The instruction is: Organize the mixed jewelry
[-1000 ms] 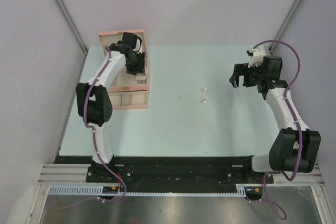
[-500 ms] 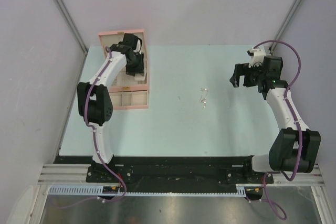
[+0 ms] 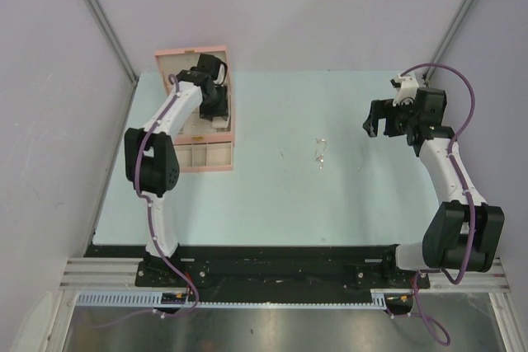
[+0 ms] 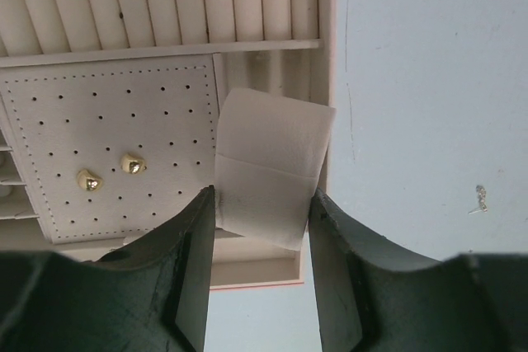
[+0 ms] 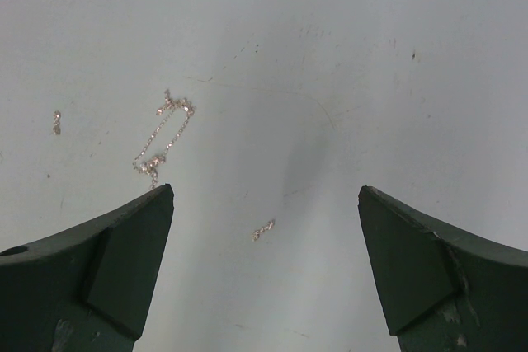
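Well, up in the upper left of the overhead frame the left gripper (image 4: 262,200) sat over the pink box (image 3: 203,157). Its jaws were roughly half closed and pressed on either side of a pale block (image 4: 268,171) at the box's right edge, beside a perforated panel (image 4: 107,121) carrying two gold studs (image 4: 132,164). Over at the right of that frame the right gripper (image 5: 266,195) hung above the table (image 3: 272,204), jaws spread as wide as they go and nothing between them. The mixed jewelry (image 3: 320,152) lay loose on the table near the middle of the overhead frame, well apart from the box. In the right wrist view a thin chain (image 5: 161,139) showed left of centre, just above the lower-left fingertip, with a tiny fragment (image 5: 262,230) low in the middle and a speck (image 5: 56,122) at the far left. By my reading, setting the pale block down in the box was the job at hand, while picking up that chain would want care: centre the jaws over the chain's bunched end, come down until the tips all but brushed the table, then close slowly so the links gathered instead of skating away. One piece at a time looked the safer bet.
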Motion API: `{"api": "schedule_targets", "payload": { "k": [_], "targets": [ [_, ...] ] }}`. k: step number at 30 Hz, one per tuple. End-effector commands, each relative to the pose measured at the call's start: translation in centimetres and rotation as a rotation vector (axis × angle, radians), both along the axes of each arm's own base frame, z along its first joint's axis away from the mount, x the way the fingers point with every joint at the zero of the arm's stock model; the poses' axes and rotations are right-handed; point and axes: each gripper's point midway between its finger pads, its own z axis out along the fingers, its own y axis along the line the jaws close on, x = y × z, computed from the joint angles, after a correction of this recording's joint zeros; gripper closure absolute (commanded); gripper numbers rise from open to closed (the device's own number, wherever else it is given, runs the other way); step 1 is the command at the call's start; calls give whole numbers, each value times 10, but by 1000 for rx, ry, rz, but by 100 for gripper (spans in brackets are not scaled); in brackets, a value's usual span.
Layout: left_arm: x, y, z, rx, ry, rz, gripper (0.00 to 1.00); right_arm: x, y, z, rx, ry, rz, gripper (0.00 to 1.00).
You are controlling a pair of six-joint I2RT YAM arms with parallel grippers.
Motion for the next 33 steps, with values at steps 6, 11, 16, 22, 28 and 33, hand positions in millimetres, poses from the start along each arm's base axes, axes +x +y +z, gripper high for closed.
{"api": "schedule_targets", "payload": {
  "k": [6, 11, 16, 22, 28, 33],
  "targets": [
    [-4, -12, -12, 4, 18, 51, 99, 3, -3, 10, -3, -33, 10, 0],
    [-4, -8, -14, 25, 19, 77, 100, 4, -4, 10, -2, -35, 8, 0],
    [-8, -6, -14, 26, 19, 98, 100, 4, -4, 10, 1, -33, 9, 0],
    [-9, -2, -12, 37, 15, 133, 100, 3, -4, 9, 2, -28, 9, 0],
    [-9, -4, -16, 30, 28, 135, 100, 4, -5, 6, 3, -22, 5, 0],
    [-8, -4, -19, 30, 36, 132, 100, 4, -5, 6, 2, -22, 4, 0]
  ]
}}
